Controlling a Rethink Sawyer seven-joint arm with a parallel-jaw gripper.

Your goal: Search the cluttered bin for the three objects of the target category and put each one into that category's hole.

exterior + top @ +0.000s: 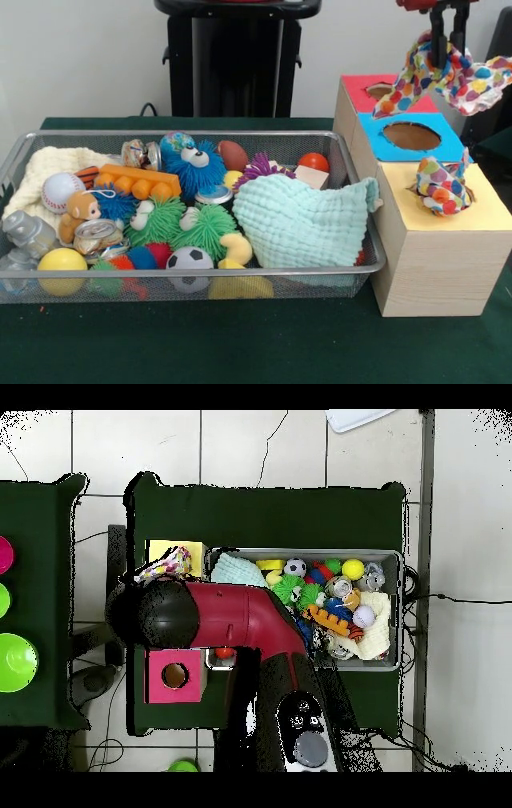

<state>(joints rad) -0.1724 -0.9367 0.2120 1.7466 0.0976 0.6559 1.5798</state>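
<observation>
My gripper (448, 46) hangs at the top right, shut on a polka-dot cloth (458, 80) that dangles over the far end of the wooden box. The box top has a red panel (356, 84), a blue panel (384, 142) and a yellow panel (484, 212), each with a hole. A second polka-dot cloth (442, 186) sits bunched in the yellow panel's hole and also shows in the overhead view (168, 566). In the wire bin (200, 272) lie a mint cloth (300, 220) and a cream cloth (40, 172). From overhead the arm (230, 616) hides the gripper.
The bin holds several toys: balls, spiky green and blue creatures, an orange block (140, 182), crushed cans, a plush monkey (80, 210). The box stands right beside the bin's right end. Green discs (15, 662) lie on a separate table at the overhead view's left.
</observation>
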